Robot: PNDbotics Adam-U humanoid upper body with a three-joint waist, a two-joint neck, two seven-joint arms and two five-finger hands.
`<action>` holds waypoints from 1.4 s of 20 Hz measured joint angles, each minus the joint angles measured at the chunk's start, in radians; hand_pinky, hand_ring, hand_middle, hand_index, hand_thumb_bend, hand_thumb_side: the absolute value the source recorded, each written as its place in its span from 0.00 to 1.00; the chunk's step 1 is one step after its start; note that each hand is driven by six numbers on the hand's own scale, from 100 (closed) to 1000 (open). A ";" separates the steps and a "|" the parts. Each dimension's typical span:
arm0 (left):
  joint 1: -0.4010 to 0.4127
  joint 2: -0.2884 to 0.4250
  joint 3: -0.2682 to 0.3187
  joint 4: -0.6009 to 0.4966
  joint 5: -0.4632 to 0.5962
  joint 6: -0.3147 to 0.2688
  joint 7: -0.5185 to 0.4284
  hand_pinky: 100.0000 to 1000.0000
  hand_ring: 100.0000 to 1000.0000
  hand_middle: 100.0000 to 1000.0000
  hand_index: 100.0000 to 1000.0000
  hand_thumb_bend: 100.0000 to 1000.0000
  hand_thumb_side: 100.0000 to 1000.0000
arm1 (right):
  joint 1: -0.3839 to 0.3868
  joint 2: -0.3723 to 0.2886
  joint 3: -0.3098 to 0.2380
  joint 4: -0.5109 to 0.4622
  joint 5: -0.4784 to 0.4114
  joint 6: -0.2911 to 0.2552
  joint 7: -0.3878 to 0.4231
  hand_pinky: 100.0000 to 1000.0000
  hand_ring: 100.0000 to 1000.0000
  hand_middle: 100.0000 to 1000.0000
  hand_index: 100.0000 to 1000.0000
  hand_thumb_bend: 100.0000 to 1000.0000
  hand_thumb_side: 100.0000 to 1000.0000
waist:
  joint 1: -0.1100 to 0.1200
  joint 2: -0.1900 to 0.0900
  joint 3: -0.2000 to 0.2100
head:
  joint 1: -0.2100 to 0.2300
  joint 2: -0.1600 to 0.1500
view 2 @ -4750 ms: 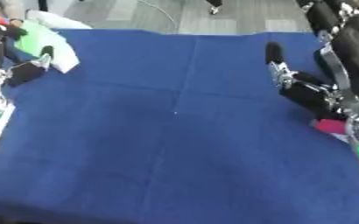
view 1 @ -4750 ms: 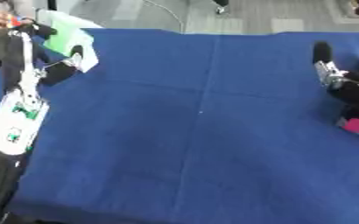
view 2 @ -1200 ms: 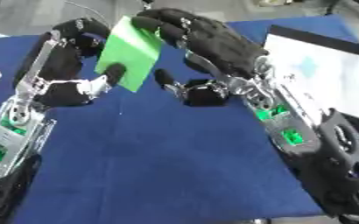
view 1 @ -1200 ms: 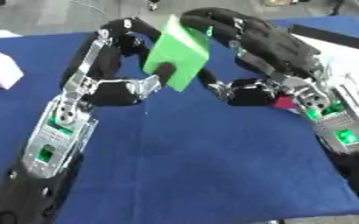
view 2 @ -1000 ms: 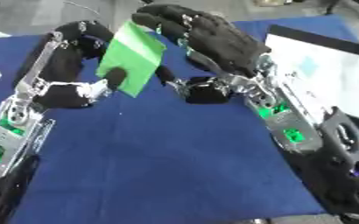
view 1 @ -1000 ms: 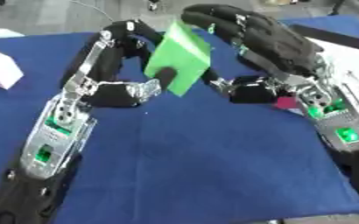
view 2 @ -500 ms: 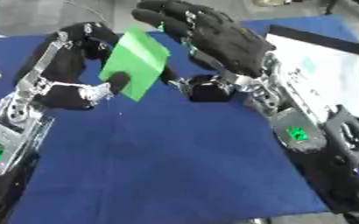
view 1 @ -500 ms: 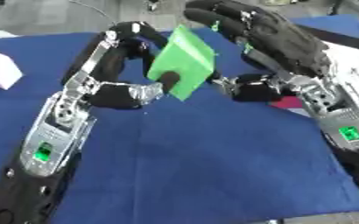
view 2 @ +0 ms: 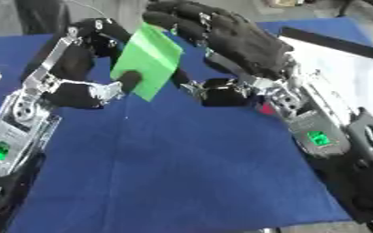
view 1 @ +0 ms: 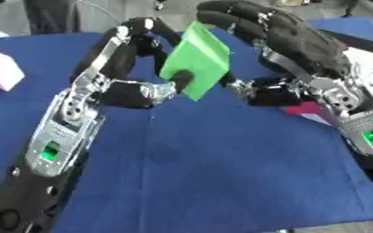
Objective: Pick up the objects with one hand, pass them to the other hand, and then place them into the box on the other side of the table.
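A green block (view 1: 198, 57) is held up above the middle of the blue table, tilted, between both hands. My left hand (view 1: 134, 91) comes in from the lower left; its thumb presses the block's front near the lower edge and its fingers curl behind it. My right hand (view 1: 301, 45) reaches in from the right, its fingers stretched out above the block's top edge and its thumb against the lower right edge. The white box (view 2: 341, 68) with a black rim lies at the right side of the table.
A pale pink block (view 1: 2, 70) sits on the blue cloth (view 1: 221, 173) at the far left. A small magenta thing (view 1: 305, 108) lies under my right forearm near the box. Both forearms span the table's middle.
The left hand has carried the green block from the far left to the middle, where the right hand came to meet it. In the last second the right fingers have straightened above its top.
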 measured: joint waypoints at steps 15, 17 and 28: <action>-0.027 -0.008 -0.026 0.047 -0.001 -0.013 -0.057 0.44 0.21 0.11 0.36 0.23 0.00 | -0.017 -0.054 -0.006 0.000 -0.156 -0.079 0.138 0.80 0.97 0.92 1.00 0.00 0.08 | -0.002 0.002 0.003 | 0.001 0.000; -0.028 -0.007 -0.027 0.043 -0.001 -0.012 -0.070 0.44 0.21 0.11 0.36 0.23 0.00 | -0.017 -0.056 -0.006 0.000 -0.172 -0.079 0.144 0.79 0.97 0.92 1.00 0.00 0.08 | -0.002 0.002 0.004 | 0.000 0.000; -0.033 0.003 -0.031 0.026 0.000 0.003 -0.107 0.45 0.21 0.11 0.35 0.24 0.00 | -0.017 -0.058 -0.006 -0.002 -0.173 -0.079 0.153 0.81 0.95 0.91 1.00 0.00 0.08 | -0.004 0.002 0.009 | -0.005 0.000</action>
